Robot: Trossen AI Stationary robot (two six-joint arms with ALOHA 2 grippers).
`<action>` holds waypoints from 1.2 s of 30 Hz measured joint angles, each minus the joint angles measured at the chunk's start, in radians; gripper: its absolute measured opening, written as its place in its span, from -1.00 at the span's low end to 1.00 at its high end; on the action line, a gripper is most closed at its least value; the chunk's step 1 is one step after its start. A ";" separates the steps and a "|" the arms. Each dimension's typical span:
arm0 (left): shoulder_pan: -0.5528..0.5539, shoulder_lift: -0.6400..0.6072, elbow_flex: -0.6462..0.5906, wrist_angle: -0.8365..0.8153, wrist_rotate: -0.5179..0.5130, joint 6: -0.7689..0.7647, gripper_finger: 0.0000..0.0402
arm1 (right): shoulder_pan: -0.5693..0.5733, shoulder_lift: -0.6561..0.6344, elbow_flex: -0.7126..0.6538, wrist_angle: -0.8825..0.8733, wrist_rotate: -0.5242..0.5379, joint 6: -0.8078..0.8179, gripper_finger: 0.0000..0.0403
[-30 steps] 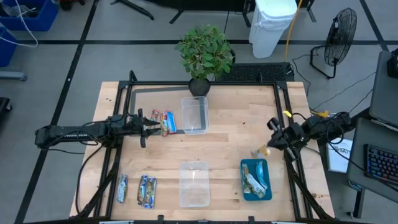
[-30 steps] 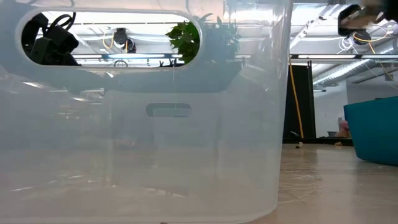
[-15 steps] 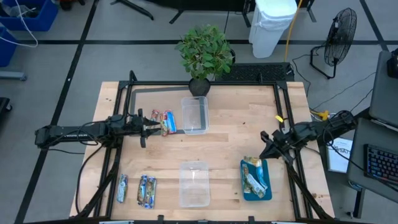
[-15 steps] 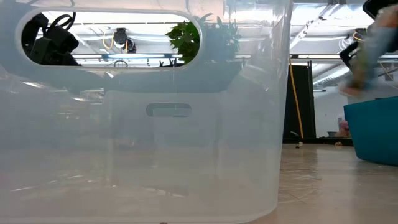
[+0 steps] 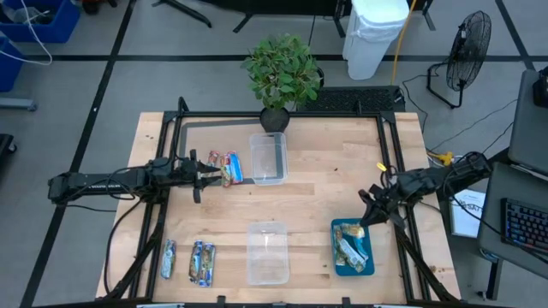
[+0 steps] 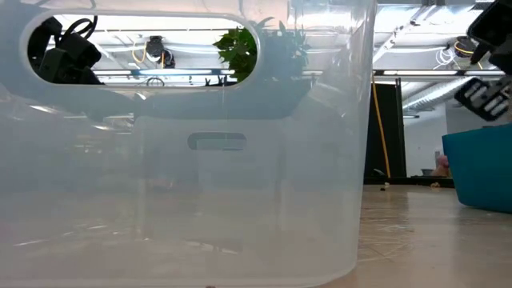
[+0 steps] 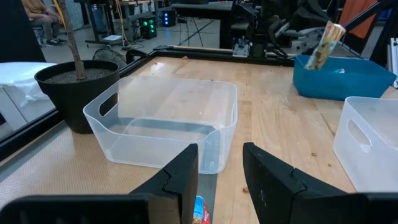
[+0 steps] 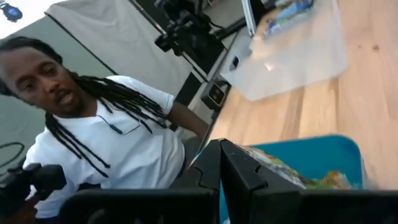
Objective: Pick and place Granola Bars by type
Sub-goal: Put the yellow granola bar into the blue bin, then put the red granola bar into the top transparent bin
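The right gripper (image 5: 366, 224) hangs over the far corner of the blue tray (image 5: 339, 261), its fingers closed on a granola bar (image 7: 326, 45) held upright above the bars already lying in the tray (image 5: 350, 250). The left gripper (image 5: 211, 168) waits with fingers slightly apart, two wrapped bars (image 5: 227, 167) just ahead of them, beside a clear tub (image 5: 267, 157). More bars (image 5: 193, 260) lie near the table's front edge.

You get the whole table (image 5: 317, 184) from straight overhead, a table-level view pressed against the near clear tub (image 6: 184, 160), a left wrist view facing the far tub (image 7: 168, 124) by the plant pot (image 7: 74, 93), and, shared by all four views, the teal tray (image 8: 311, 155).
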 joint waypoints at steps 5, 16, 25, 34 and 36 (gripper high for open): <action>0.000 0.000 0.000 0.000 0.000 0.000 -0.35 | 0.000 0.000 -0.016 0.001 -0.001 0.044 -1.00; 0.000 0.000 0.000 0.000 0.000 0.000 -0.35 | 0.000 0.000 -0.017 0.000 0.001 0.048 -0.98; 0.000 0.000 0.000 0.000 0.000 0.000 -0.35 | 0.000 0.002 -0.019 -0.004 0.006 0.039 -0.73; 0.000 0.000 0.000 0.000 0.000 0.000 -0.35 | -0.001 0.002 -0.019 -0.006 0.036 -0.002 -0.44; 0.000 0.000 0.000 0.000 0.000 0.000 -0.35 | 0.000 0.002 -0.020 -0.005 0.059 -0.019 -0.39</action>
